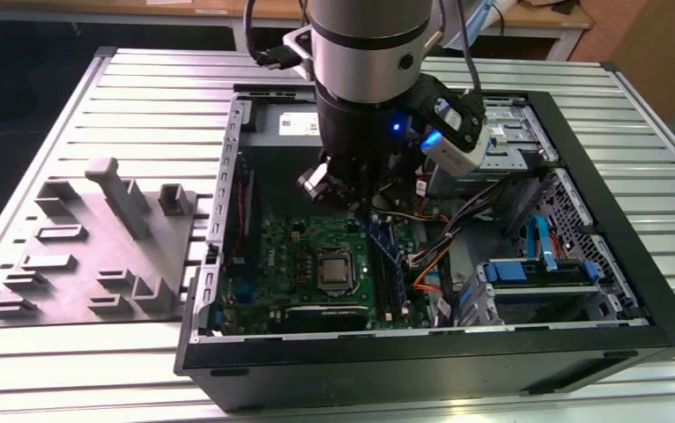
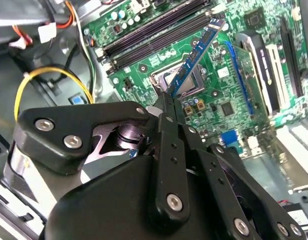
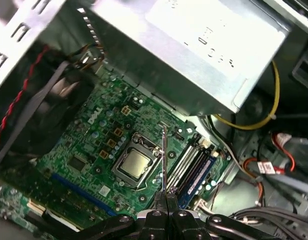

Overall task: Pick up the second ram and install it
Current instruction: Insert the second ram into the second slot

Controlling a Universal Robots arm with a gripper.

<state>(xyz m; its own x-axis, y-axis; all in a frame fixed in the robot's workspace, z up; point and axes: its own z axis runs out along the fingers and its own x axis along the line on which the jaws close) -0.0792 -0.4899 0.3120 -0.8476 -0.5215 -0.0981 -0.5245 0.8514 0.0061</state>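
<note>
Second wrist view: the second ram (image 2: 196,55) is clamped at one end between the narrowed fingers of the gripper (image 2: 169,101). The stick is held in the air above the motherboard (image 2: 214,107), tilted, with its free end pointed towards the memory slots (image 2: 159,32). It is not seated in a slot.

In the first wrist view the second ram (image 3: 164,155) is seen edge-on as a thin line rising from the gripper (image 3: 164,196). It is placed over the motherboard (image 3: 89,145), between the CPU socket (image 3: 135,165) and the memory slots (image 3: 191,165).

In the exterior view the gripper (image 1: 350,198) is lowered into the open computer case (image 1: 432,352), above the motherboard (image 1: 285,251). A grey moulded tray (image 1: 91,247) is laid on the slatted table (image 1: 79,370), outside the case and well apart from the motherboard, on the exterior view's left.
</note>
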